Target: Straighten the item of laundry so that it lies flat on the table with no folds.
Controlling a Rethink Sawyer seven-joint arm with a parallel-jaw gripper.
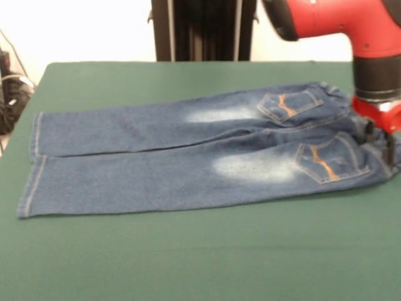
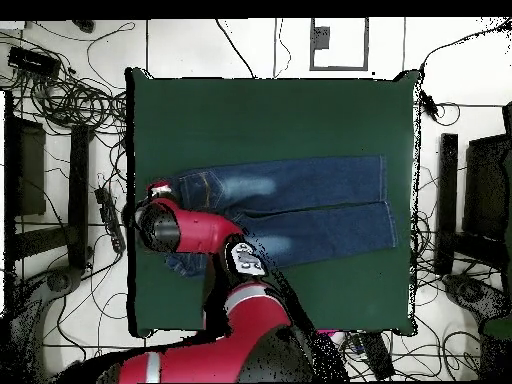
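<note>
Jeans (image 1: 188, 157), a small blue denim pair with faded whitish patches, lie back-side up across the middle of the green bench (image 1: 188, 263), legs running toward one side and the elastic waistband at the other. Both legs appear nearly flat and side by side; a shallow ridge shows where the legs meet, and the waistband end looks slightly bunched. The claw (image 1: 379, 135) sits low at the waistband, at the picture's edge, mostly hidden under the red arm (image 1: 351, 25); it is wide open and not gripping cloth. Judgement: the denim is soft, light and limp, will drag with some friction on the felt, and is not fragile. Best holds are the thicker waistband or a hem, pulled lengthwise to draw out folds.
</note>
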